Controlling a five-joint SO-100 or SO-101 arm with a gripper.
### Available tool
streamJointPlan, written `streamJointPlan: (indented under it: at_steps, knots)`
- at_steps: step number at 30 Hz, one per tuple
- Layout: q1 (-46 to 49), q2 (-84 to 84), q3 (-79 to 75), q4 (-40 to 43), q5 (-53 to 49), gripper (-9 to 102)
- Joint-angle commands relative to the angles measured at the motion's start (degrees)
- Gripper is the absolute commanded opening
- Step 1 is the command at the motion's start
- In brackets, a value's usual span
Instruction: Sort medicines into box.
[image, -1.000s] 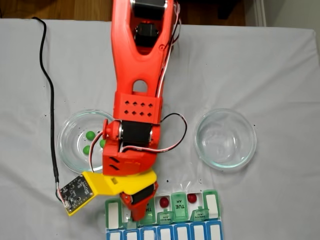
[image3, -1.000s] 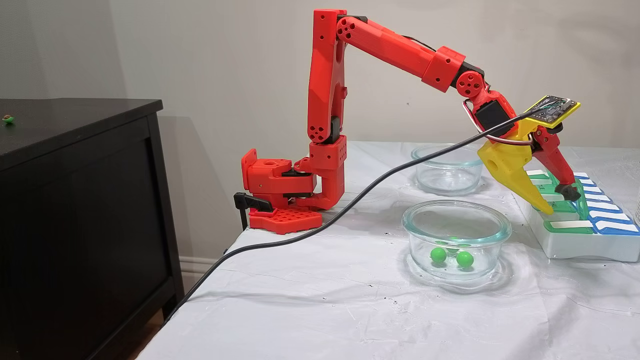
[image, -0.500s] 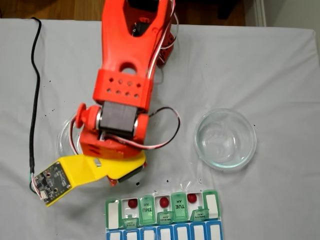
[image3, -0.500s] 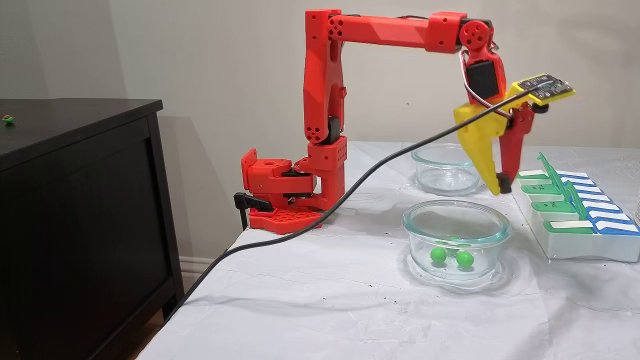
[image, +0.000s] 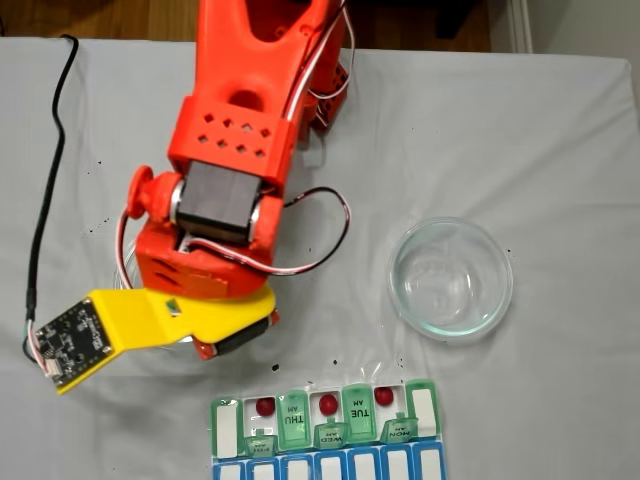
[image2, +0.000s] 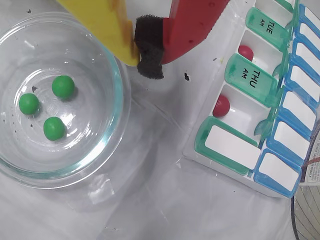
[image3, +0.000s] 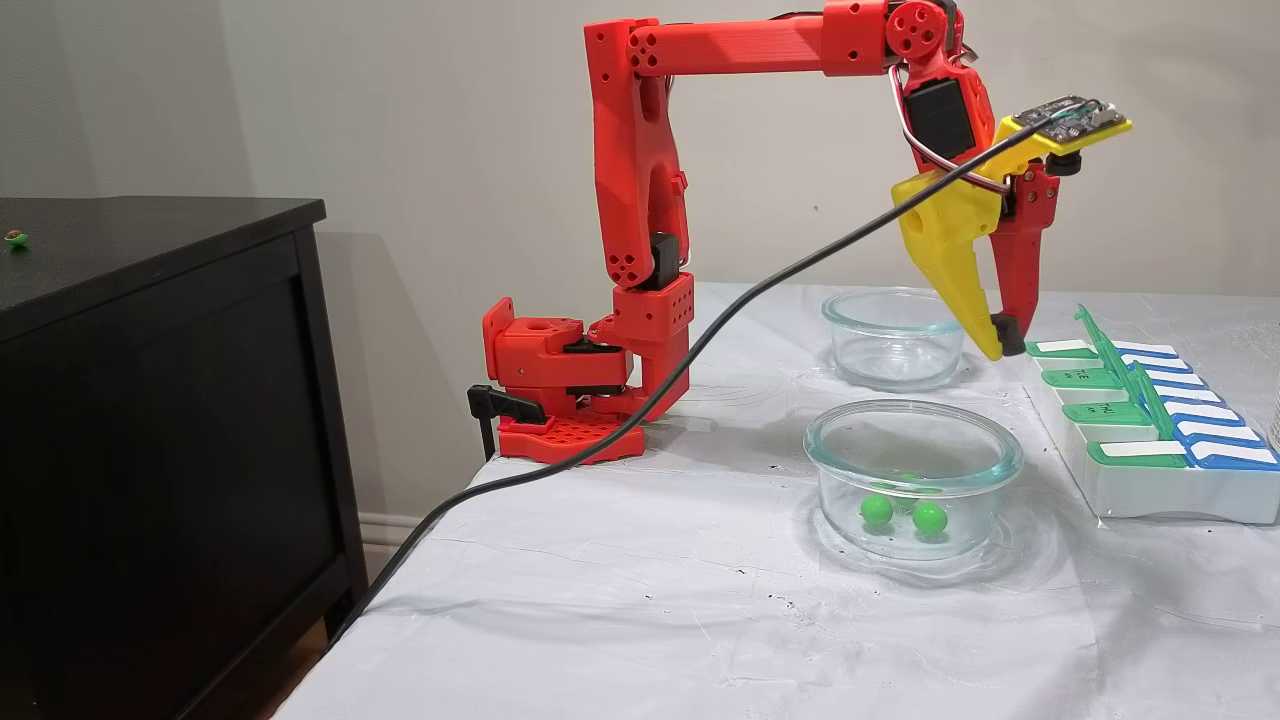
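Three green medicines (image2: 63, 86) lie in a clear glass dish (image2: 119, 107); the side fixed view shows two of them (image3: 877, 510). The box (image2: 230, 147) has open green lids, and a red medicine (image2: 221, 106) lies in its FRI compartment with another (image2: 245, 52) in the WED compartment. From above, three red medicines (image: 328, 404) sit in the box (image: 325, 466). My gripper (image2: 145, 52), one finger yellow and one red, is shut on nothing. It hangs high (image3: 1000, 335) between the dish with the green ones (image3: 812, 440) and the box (image3: 1160, 495).
An empty glass dish (image: 450, 278) stands to the right of the arm in the fixed view from above. A black cable (image3: 700, 340) hangs from the wrist board across the table. A dark cabinet (image3: 150, 400) stands off the table's left end.
My gripper has lifted off the box's FRI compartment, leaving a red medicine there, and swung back towards the dish of green ones. Its fingers have gone from open to shut.
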Motion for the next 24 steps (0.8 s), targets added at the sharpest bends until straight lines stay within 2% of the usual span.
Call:
streamJointPlan:
  at_steps: [1, 8, 14, 24]
  knots:
    - [0.53, 6.77, -5.01, 2.02, -2.99, 0]
    - [-0.09, 1.05, -13.80, 18.63, -10.46, 0]
    - [2.37, 1.93, -11.16, 16.61, -17.23, 0]
    - [8.44, -5.36, -18.90, 22.50, -26.63, 0]
